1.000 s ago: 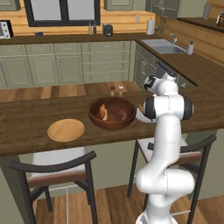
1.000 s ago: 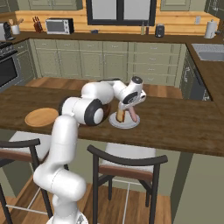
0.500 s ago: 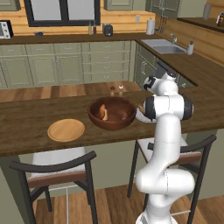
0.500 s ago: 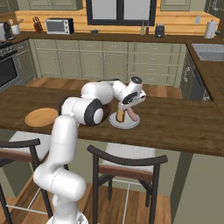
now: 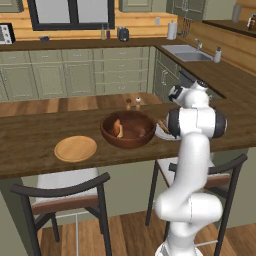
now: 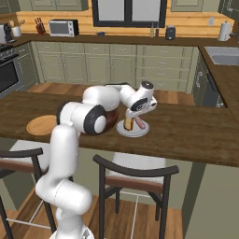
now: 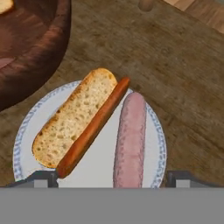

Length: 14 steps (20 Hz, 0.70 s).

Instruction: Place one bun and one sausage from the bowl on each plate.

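— Anything moved?
— Jaws have spread apart; gripper [image 7: 112, 178] hovers over the pale plate [image 7: 154, 144] — empty. Sausage [image 7: 130, 140] lies beside the bun [image 7: 74, 118].
— Bowl?
— Bowl [image 5: 128, 131] mid-counter, probably one bun left; tan plate [image 5: 75, 148] near the front edge.

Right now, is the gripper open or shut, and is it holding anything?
Gripper: open, holding nothing; the slim pinkish-brown sausage lies between its fingertips on the pale blue-rimmed plate.
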Tool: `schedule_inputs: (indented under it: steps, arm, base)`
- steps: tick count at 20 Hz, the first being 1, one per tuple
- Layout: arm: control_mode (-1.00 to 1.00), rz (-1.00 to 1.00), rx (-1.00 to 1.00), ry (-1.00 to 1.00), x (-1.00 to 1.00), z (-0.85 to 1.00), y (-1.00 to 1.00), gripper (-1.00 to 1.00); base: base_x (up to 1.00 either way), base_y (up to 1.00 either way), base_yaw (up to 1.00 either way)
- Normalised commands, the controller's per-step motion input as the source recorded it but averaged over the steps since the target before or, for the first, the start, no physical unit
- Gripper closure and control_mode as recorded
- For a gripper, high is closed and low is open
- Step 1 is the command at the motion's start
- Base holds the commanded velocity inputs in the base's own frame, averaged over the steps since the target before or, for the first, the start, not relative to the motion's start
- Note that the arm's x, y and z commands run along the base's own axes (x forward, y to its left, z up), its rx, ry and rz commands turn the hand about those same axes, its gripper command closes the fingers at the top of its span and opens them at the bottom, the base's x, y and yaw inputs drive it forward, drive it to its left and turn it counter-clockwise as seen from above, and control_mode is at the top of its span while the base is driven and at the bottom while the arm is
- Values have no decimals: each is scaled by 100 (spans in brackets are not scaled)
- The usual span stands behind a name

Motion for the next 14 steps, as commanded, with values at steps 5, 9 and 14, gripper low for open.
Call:
schedule_inputs:
  steps: [5, 9, 14]
  arm:
    - [-100, -30, 0, 0, -83, 53, 90, -100]
    - [-100, -5, 4, 0, -5, 81, 100, -100]
    - [-100, -1, 13, 4, -6, 79, 95, -100]
  base:
    - [0, 0, 0]
    - [0, 0, 0]
    - [0, 0, 0]
